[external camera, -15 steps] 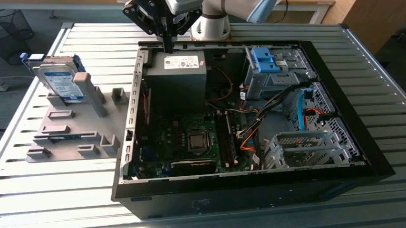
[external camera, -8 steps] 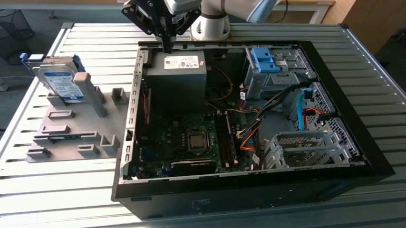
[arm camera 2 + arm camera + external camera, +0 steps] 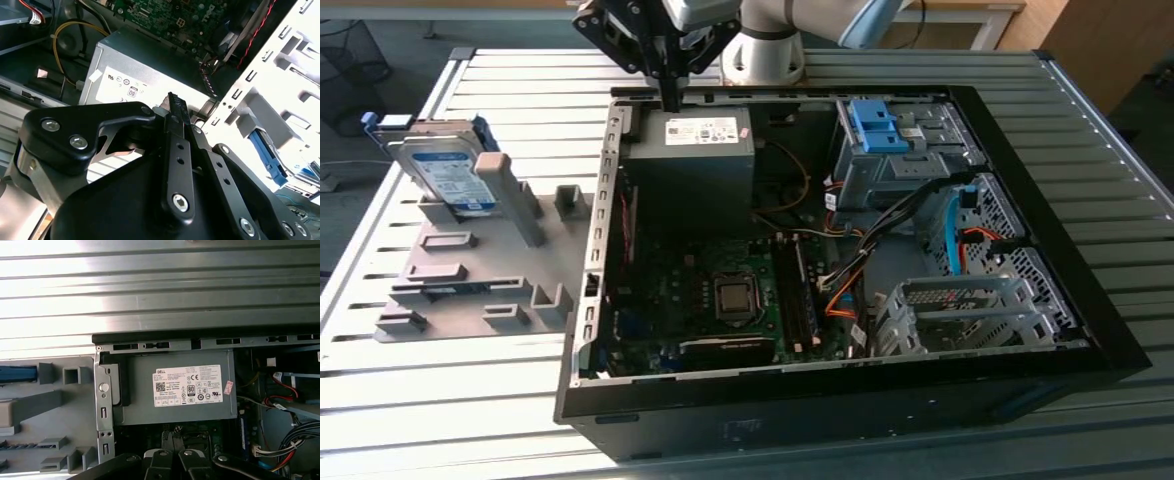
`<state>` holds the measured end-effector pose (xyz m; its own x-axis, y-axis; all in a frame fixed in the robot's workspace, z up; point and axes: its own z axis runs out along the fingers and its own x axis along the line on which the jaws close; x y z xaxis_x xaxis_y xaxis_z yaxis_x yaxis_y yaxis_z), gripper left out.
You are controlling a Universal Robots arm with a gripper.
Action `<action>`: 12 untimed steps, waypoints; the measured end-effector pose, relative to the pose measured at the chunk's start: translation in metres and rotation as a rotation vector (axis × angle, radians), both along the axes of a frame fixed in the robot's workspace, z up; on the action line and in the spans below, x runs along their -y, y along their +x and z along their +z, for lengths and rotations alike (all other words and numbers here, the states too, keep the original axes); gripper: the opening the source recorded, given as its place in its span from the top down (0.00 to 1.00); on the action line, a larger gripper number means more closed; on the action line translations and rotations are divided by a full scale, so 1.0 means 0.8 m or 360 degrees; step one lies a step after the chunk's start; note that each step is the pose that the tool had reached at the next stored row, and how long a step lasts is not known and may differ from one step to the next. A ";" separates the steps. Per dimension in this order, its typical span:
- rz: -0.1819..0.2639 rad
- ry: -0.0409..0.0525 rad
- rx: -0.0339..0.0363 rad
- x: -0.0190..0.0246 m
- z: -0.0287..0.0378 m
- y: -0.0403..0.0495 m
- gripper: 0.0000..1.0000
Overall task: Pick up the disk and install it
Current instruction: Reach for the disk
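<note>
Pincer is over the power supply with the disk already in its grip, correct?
Not quite. The pincer is over the power supply, but it is closed on nothing. The exterior view shows the disk standing in the grey fixture outside the computer case, at the exterior view's left.

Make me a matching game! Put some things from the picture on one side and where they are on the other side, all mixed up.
Things
1. disk
2. power supply
3. gripper
4. blue latch

Places
A. in the air above the computer case's far edge
B. inside the case, far corner on the exterior view's left
C. standing in the grey holder on the table, outside the case
D. inside the case, far side toward the exterior view's right

Pairs: 1-C, 2-B, 3-A, 4-D
</note>
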<state>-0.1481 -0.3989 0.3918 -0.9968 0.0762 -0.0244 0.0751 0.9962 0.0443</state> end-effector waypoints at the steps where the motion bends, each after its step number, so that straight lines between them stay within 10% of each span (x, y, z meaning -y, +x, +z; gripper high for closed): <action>1: 0.0000 0.0000 0.0000 0.0000 0.0000 0.000 0.89; 12: 0.0000 0.0000 0.0000 0.0000 -0.0021 -0.012 0.89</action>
<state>-0.1580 -0.3989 0.3901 -0.9968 0.0762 -0.0245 0.0751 0.9962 0.0444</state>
